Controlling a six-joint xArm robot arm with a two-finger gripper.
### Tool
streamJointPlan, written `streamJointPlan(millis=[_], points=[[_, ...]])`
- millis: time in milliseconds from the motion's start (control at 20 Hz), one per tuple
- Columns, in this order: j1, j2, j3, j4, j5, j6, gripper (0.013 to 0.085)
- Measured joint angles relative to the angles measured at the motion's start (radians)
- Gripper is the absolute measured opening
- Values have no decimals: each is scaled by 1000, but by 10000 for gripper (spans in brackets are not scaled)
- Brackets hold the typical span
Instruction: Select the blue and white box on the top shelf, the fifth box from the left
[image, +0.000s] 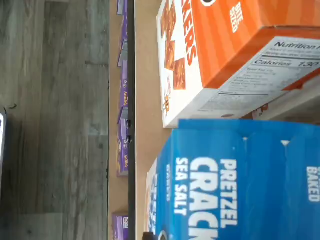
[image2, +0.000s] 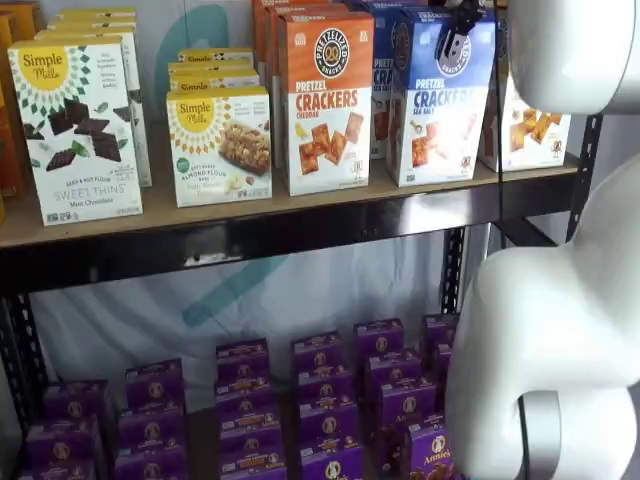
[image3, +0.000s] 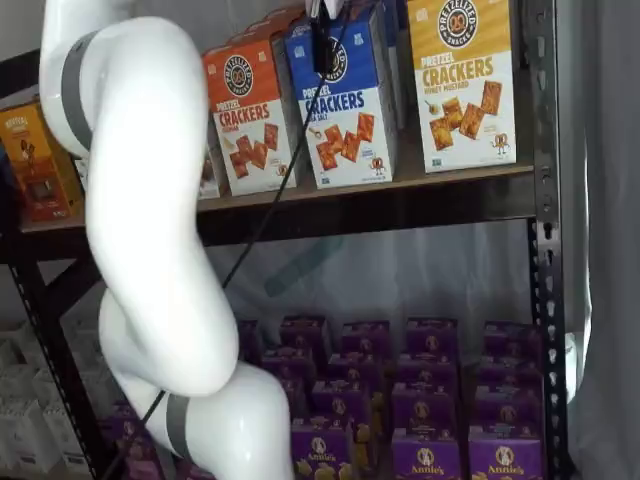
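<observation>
One gripper hangs over the blue and white box on the top shelf, poised for grasping; its finger spacing cannot be judged.

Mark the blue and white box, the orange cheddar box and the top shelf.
blue and white box (image2: 438, 120), shelf view, front face.
orange cheddar box (image2: 324, 110), shelf view, front face.
top shelf (image2: 300, 205), shelf view, bare front board.

1. Your arm rose in a white S-curve in a shelf view, its grey-banded joints stacked from low to high.
2. Your gripper hung from the top edge in both shelf views, a cable trailing beside it.
3. Your fingers showed only as one dark shape, so their gap couldn't be read.
</observation>
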Motion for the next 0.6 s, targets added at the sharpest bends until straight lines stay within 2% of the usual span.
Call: streamJointPlan(millis=[100,200,600], points=[[-2,-1,2,1,0,-1,690],[-4,-3,4,2,1,-3,610],[-7,-15,13,1,11,-5,610]])
